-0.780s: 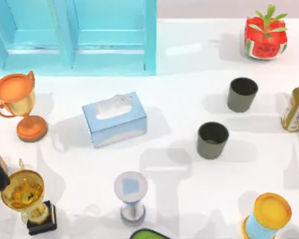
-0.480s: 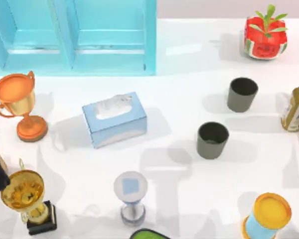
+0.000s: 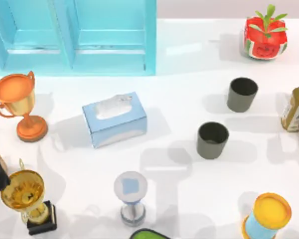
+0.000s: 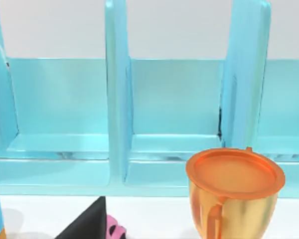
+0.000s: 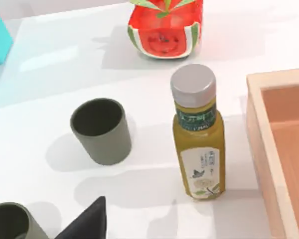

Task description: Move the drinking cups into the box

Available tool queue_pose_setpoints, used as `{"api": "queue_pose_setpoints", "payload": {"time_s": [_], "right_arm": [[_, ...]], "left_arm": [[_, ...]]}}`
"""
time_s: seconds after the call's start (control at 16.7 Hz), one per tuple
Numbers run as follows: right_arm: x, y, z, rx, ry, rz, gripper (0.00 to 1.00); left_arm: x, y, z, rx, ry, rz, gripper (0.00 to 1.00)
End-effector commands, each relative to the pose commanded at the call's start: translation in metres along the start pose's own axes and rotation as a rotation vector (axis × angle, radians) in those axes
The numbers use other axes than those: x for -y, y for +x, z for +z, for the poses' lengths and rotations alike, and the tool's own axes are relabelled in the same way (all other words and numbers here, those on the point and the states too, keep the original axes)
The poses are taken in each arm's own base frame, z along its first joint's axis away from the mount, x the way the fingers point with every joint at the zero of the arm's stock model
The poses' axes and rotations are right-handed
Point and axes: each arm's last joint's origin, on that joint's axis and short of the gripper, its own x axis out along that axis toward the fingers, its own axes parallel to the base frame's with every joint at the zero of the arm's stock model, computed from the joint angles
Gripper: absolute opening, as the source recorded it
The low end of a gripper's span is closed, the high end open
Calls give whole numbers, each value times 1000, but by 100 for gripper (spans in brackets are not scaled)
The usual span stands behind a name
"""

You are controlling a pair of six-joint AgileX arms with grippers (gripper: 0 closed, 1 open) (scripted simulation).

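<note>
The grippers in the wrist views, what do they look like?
Little of either is in frame. The left gripper appears as a matte black, pointed wedge, plain and unmarked. The right gripper is the same: a black tapering finger tip, no cables or labels visible.

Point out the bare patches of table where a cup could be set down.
Free: the stretch between the tissue box and the nearer cup; also between the hourglass and the yellow-lidded can. Crowded: the left edge around both trophies, and the right side by the bottle.
</note>
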Motion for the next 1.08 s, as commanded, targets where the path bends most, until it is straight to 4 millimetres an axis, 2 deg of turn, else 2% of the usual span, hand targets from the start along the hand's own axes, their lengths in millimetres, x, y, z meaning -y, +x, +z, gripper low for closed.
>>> {"api": "queue_pose_setpoints", "payload": {"time_s": [0.12, 0.24, 0.42, 0.54, 0.66, 0.78, 0.96, 1.08], "right_arm": [[-13, 9, 35, -137, 26, -2, 100], [-29, 26, 70, -274, 41, -9, 100], [-58, 71, 114, -470, 42, -28, 100], [-79, 111, 132, -591, 28, -45, 100], [-99, 154, 140, -698, 7, -64, 100], [-116, 195, 139, -789, -19, -83, 100], [-136, 249, 124, -894, -56, -110, 100], [-143, 273, 113, -941, -75, -125, 100]], "left_arm": [[0, 0, 0, 0, 0, 0, 100], [0, 0, 0, 0, 0, 0, 100], [0, 0, 0, 0, 0, 0, 100], [0, 0, 0, 0, 0, 0, 100], [0, 0, 0, 0, 0, 0, 100], [0, 0, 0, 0, 0, 0, 100], [0, 0, 0, 0, 0, 0, 100], [0, 0, 0, 0, 0, 0, 100]]}}
